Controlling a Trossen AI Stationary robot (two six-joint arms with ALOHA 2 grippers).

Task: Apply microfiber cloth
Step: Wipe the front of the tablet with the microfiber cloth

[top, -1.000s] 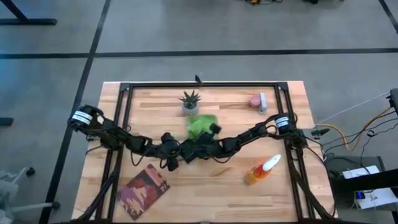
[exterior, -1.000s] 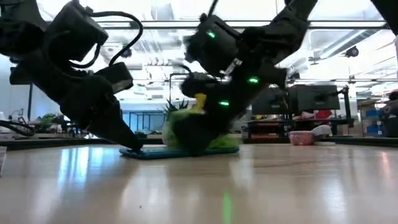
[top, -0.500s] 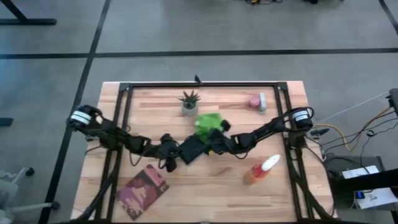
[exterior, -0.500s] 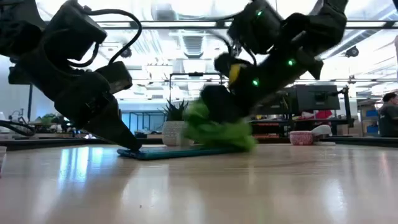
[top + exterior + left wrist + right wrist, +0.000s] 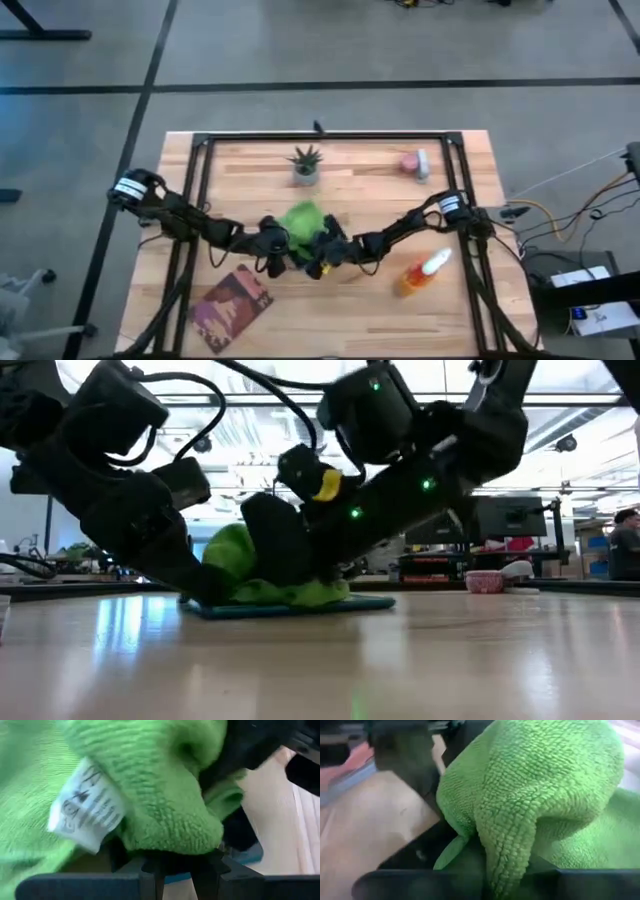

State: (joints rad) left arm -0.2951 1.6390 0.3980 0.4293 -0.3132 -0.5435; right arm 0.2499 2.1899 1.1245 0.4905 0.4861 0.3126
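The lime-green microfiber cloth lies bunched on a dark flat tablet with a teal edge at the table's middle. My right gripper reaches in from the right and is shut on the cloth. My left gripper comes from the left, shut, with its tips down at the tablet's left end. The cloth with its white label fills the left wrist view. Most of the tablet is hidden under the cloth and the grippers. My left gripper bears down with its shut fingers on the tablet's left end, slanting down from the table's left; the tablet lies flat on the table. My right gripper pinches a thick bunched fold of the cloth between its two fingers, slanting down from the table's right. The cloth's lower part rests on the tablet.
A small potted plant stands just beyond the cloth. An orange spray bottle lies at the right, a red patterned book at the near left, a pink thing at the far right. A black frame borders the work area.
My right gripper has swept the cloth toward the table's right and far side, then back toward the left and near edge across the tablet. The cloth now lies bunched over the tablet's left part, next to my left gripper.
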